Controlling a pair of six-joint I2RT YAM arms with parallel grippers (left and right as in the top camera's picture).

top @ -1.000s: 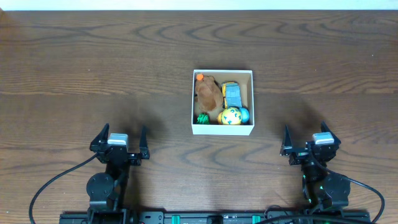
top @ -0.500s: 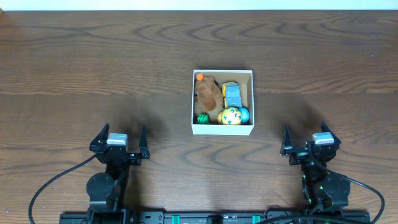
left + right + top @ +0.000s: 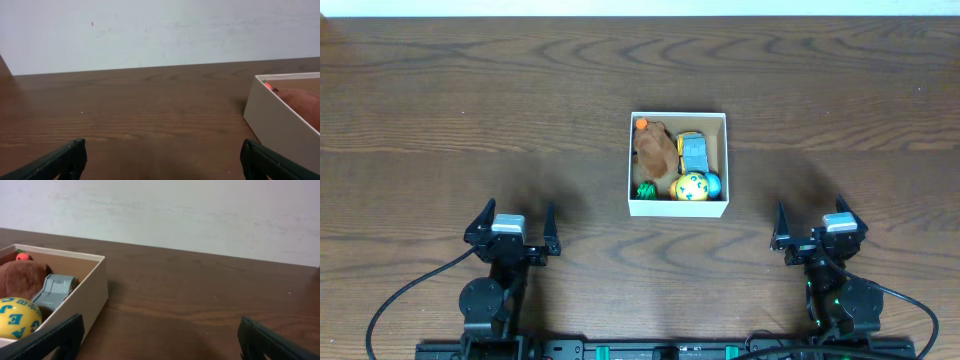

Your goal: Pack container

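The container (image 3: 631, 160) is a square white-walled box near the table's middle, also in the left wrist view (image 3: 280, 122) and the right wrist view (image 3: 95, 297). Inside lie a brown plush (image 3: 654, 150) with an orange bit, a grey and yellow toy car (image 3: 693, 152), a yellow lettered ball (image 3: 690, 186), a small green toy (image 3: 646, 189) and a blue ball (image 3: 713, 184). My left gripper (image 3: 517, 219) stands open at the near left, nothing between its fingers. My right gripper (image 3: 813, 213) stands open at the near right, likewise empty. Both are well apart from the box.
The dark wooden table (image 3: 470, 100) spreads around the box. A pale wall (image 3: 160, 30) rises behind the table's far edge. Black cables (image 3: 400, 300) run from both arm bases at the near edge.
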